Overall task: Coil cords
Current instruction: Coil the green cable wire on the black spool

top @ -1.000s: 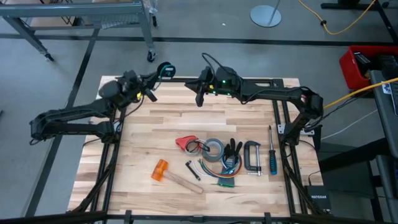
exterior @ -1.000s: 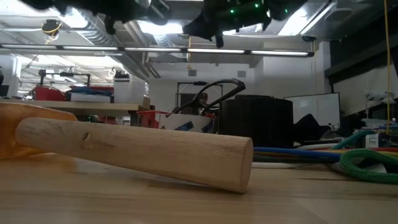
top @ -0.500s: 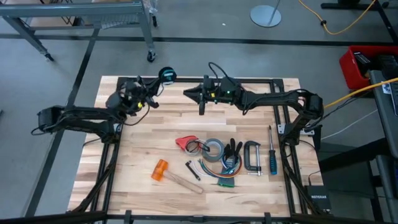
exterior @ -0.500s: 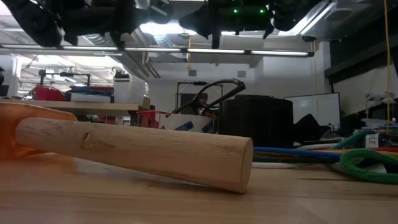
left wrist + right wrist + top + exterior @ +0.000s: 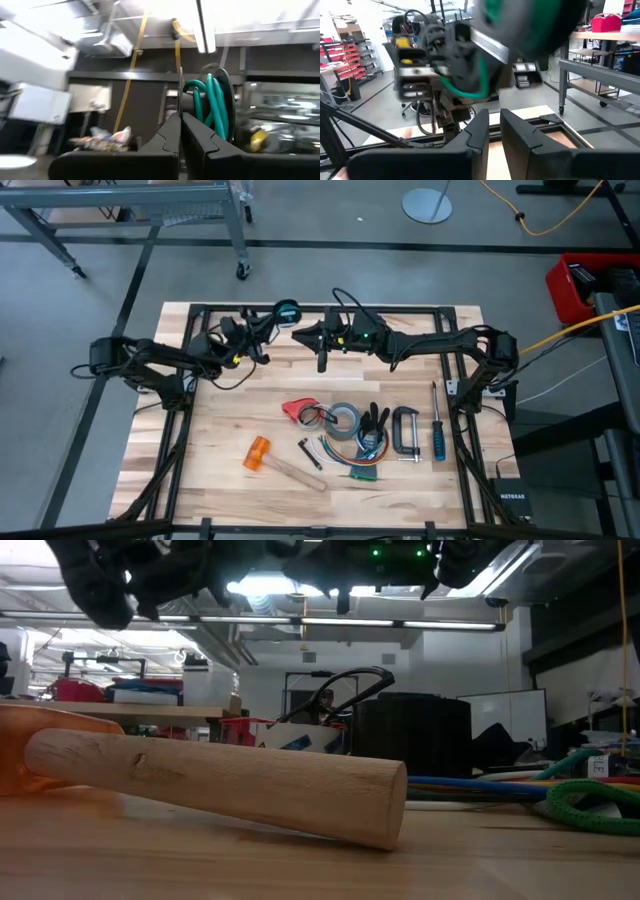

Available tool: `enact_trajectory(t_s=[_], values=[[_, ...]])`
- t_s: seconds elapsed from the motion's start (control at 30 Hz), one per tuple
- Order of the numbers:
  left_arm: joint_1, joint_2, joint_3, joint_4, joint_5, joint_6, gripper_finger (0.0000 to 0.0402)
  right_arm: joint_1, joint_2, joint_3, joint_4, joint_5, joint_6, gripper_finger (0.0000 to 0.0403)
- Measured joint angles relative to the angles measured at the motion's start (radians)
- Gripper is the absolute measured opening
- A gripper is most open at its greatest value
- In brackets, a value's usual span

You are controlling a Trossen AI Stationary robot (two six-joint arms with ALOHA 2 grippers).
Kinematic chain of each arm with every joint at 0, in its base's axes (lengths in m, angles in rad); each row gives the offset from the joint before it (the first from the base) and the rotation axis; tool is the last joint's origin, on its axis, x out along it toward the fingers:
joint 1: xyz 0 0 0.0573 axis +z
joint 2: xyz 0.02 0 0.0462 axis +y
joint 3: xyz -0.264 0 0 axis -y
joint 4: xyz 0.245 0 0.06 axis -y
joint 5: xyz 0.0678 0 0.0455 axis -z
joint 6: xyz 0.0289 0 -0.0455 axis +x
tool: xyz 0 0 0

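Gray floor (image 5: 330, 225) all around the wood counter (image 5: 230, 420), w/ a metal cart on wheels (image 5: 150, 210) and a round gray stand base (image 5: 428, 204) at the back. Red box (image 5: 580, 285) at the right side. Long bright lights (image 5: 400, 624) on the ceiling, white wall (image 5: 470, 660) behind.

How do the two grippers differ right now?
The left gripper is shut on the rim of a spool of green cord; the right gripper is slightly parted and holds nothing visible. The left sits nearer the table's left side, the right nearer centre. Both hover above the table's far half.
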Motion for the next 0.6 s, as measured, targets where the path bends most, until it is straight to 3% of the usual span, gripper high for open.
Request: enact_trajectory(t_s=[0.2, 0.6], values=[[-0.015, 0.032, 0.062, 0.001, 0.026, 0.051, 0.0, 0.008, 0.028, 0.0, 0.037, -0.048, 0.023, 0.005], [-0.041, 0.033, 0.066, -0.001, 0.043, 0.044, 0.0, 0.025, 0.033, 0.0, 0.094, -0.036, 0.024, 0.005]])
